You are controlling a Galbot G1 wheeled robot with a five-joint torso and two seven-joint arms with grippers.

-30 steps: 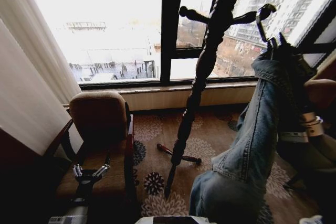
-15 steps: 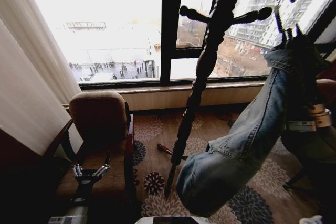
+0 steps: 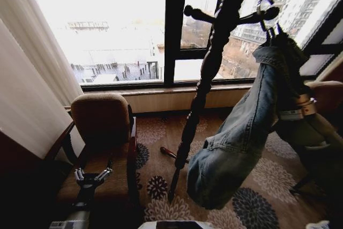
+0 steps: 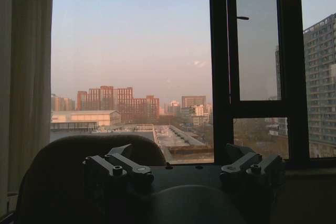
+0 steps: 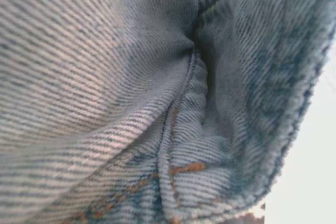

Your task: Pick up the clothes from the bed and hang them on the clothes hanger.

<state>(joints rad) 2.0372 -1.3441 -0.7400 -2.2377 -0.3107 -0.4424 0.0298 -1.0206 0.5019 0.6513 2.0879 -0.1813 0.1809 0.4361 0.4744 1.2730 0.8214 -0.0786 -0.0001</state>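
Denim jacket held up beside the coat stand

The right claw [image 3: 289, 60] is buried in the jacket's [image 3: 241, 132] top by the hanger's hook [image 3: 265, 12]; its fingers are nearly closed. The jacket hangs long-axis downward, slanting toward the coat stand [image 3: 206, 79], hook at a peg. The left claw [image 3: 91, 175] sits low, fingers spread, over the armchair [image 3: 102, 116].

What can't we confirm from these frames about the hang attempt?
- Thin black hanger body: head view, covered by the jacket's collar; just its curved silver hook pokes out.
- Hook seated on the dark wooden coat stand peg or only near it: head view, backlit by the window.
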